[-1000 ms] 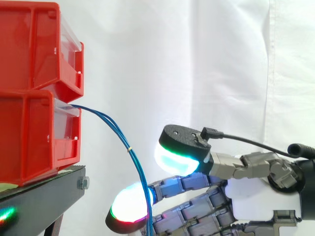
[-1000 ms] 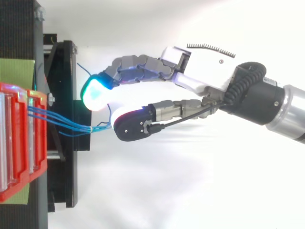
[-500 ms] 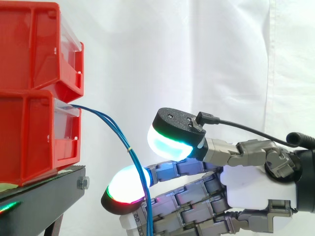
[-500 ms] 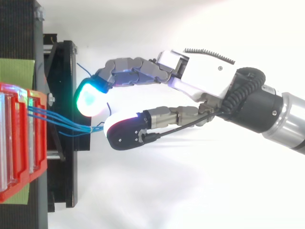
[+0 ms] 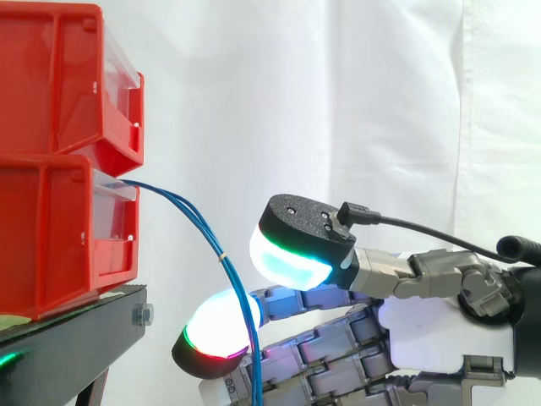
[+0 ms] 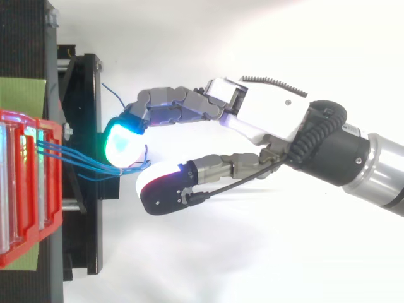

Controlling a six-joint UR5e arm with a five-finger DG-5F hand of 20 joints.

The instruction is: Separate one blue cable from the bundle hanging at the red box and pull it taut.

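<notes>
Against the left edge of the side view, the upper red box (image 5: pixel 59 76) sat stacked on the lower red box (image 5: pixel 51 237), both on the black stand (image 5: pixel 68 347) before the white curtain (image 5: pixel 355 101). The blue cable bundle (image 5: pixel 207 245) came out at the top front of the lower red box, arched to the right and dropped steeply out of the bottom of the frame. The hand (image 5: pixel 439 330) reached in low from the right. Its thumb and fingers stood apart, clamped on nothing. The thumb pad (image 5: pixel 292 258), glowing cyan with a green rim, hung just to the right of the falling strands and clear of them. Below it the finger pad (image 5: pixel 215 334), white with red and green at its edge, sat right at the cables, which crossed in front of its right side. Whether they touched could not be told.

From above, the strands of the blue cable bundle (image 6: pixel 76 158) fanned out of the red box at the left, crossed the black stand (image 6: pixel 82 126) and gathered near its right edge. There they ran into the gap between the green-cyan finger pad (image 6: pixel 123 142) and the thumb pad (image 6: pixel 151 180), which lay near each other but not closed together. A loose blue strand (image 6: pixel 112 96) curled beside the stand, just beyond the fingers. The hand (image 6: pixel 271 117) came in from the right edge.
</notes>
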